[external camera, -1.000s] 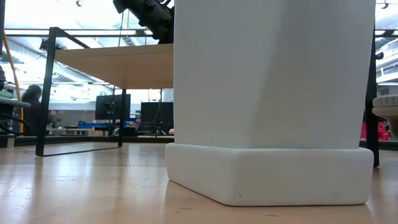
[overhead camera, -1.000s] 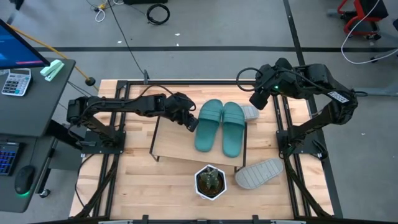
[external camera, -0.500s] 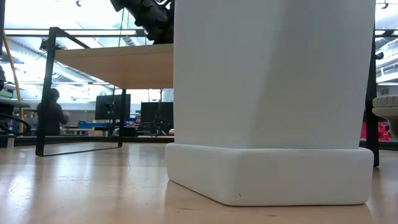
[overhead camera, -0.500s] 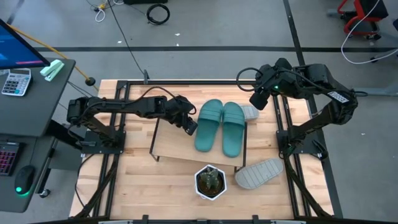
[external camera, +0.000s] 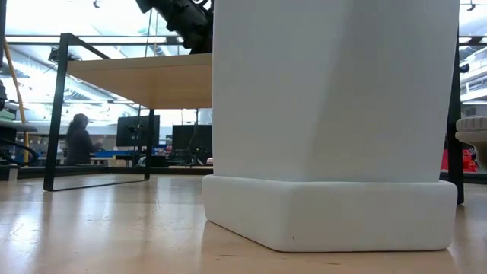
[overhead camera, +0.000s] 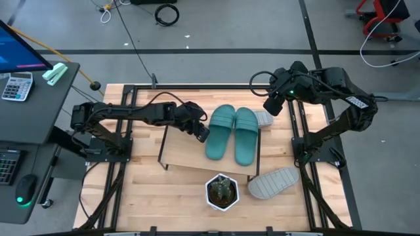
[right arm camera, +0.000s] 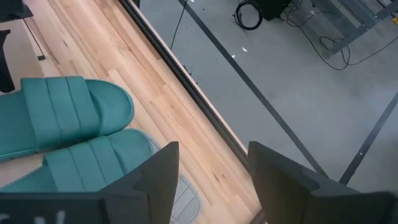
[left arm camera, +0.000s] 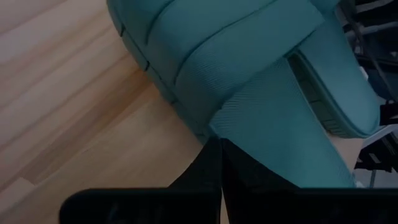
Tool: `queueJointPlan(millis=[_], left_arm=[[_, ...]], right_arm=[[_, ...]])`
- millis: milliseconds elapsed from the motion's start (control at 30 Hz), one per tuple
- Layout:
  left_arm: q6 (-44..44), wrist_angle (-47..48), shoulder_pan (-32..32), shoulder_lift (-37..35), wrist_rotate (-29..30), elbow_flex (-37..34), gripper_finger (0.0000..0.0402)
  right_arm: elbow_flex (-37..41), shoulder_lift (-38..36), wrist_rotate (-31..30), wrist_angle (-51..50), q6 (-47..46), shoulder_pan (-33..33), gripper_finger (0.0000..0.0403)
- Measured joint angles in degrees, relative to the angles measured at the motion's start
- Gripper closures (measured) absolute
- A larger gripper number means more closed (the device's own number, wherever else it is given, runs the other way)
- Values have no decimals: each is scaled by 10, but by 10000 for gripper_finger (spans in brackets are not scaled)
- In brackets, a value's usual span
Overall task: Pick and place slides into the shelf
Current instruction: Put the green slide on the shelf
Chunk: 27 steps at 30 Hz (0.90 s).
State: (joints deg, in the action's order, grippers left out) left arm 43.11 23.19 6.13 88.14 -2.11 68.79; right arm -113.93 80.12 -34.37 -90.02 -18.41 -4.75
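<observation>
Two teal slides (overhead camera: 220,131) (overhead camera: 246,134) lie side by side, soles down, on the shelf (overhead camera: 184,147). One grey slide (overhead camera: 264,118) rests on the table behind the shelf's far right corner, partly hidden by it. The other grey slide (overhead camera: 273,181) lies sole up on the table near the shelf's right leg. My left gripper (overhead camera: 200,131) is shut, low over the shelf, right beside the left teal slide (left arm camera: 236,56). My right gripper (overhead camera: 272,105) hangs open above the far grey slide (right arm camera: 183,193). My left gripper's shut fingertips (left arm camera: 214,155) stand at the left teal slide's outer side edge (left arm camera: 208,127), coming slantwise down from the table's left. I cannot tell whether they touch it. The slide lies flat on the shelf.
A white pot (overhead camera: 222,191) with a green plant stands on the table at the shelf's near edge and fills most of the low view (external camera: 335,114). Black rails (overhead camera: 298,131) run along both table sides. A person (external camera: 78,138) shows in the room beyond.
My left arm has shifted a little over the shelf beside the left teal slide. The slides lie where they were. A person in the room beyond has walked across.
</observation>
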Motion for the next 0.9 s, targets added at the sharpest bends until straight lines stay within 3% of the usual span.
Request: queueJointPlan(millis=[900], left_arm=[[9, 28, -26, 0, 50, 0, 401]], right_arm=[[0, 0, 4, 0, 0, 0, 204]])
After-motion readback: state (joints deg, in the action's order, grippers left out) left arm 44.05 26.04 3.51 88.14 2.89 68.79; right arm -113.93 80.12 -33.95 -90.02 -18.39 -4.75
